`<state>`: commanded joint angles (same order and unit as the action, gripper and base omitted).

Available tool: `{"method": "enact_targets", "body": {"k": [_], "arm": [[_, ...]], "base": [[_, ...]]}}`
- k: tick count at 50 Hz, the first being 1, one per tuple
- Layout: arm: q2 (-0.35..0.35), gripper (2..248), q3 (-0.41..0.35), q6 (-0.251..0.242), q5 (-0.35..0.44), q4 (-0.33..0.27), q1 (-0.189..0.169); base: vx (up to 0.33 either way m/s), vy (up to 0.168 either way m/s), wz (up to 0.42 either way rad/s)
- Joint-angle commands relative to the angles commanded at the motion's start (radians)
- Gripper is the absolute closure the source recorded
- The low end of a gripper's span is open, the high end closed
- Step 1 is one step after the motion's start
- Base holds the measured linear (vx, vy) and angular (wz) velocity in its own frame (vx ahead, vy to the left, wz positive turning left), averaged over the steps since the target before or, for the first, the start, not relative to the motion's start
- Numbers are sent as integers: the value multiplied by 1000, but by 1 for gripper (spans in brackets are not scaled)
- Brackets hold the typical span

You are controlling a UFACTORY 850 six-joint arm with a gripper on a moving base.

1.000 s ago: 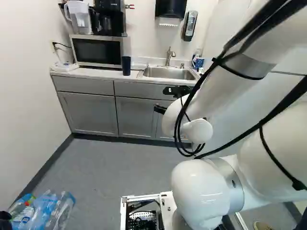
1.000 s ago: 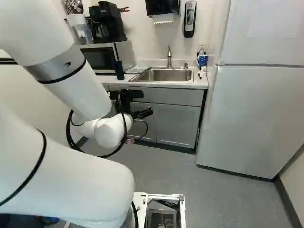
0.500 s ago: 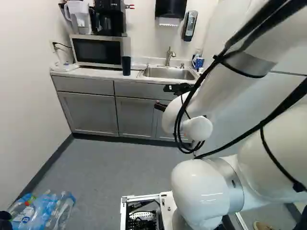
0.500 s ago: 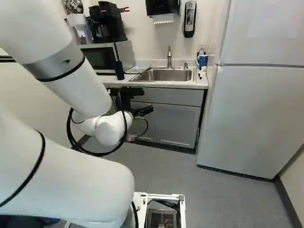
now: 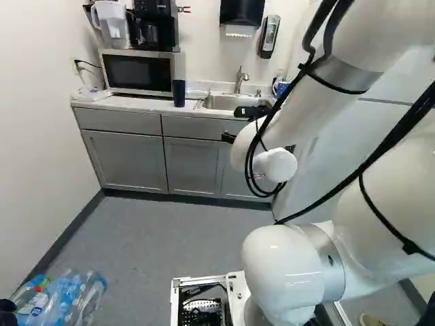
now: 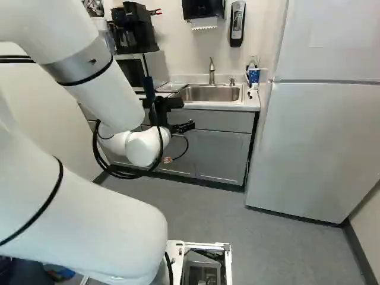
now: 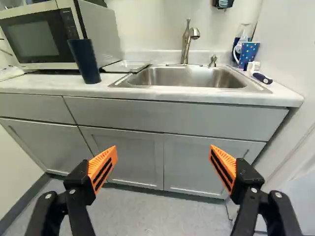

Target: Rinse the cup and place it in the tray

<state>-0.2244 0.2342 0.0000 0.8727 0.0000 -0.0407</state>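
One tall, dark-blue cup (image 7: 84, 61), plain and upright.

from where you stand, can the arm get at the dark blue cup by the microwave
Probably yes: the jaws are open and empty, and nothing stands in front of the cup, though the reach to the counter is hard to judge.

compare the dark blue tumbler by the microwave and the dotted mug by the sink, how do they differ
The tumbler is plain dark blue, while the mug is a brighter blue with dots. The tumbler looks taller and narrower than the squat mug. The mug shows a handle; none shows on the tumbler. Both are outside the sink, one on either side of it.
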Motion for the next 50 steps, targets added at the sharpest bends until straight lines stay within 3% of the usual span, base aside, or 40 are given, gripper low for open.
{"method": "enact_targets", "body": {"k": [50], "arm": [[113,3,223,0,-10,0,-40]], "base": [[0,0,0]]}}
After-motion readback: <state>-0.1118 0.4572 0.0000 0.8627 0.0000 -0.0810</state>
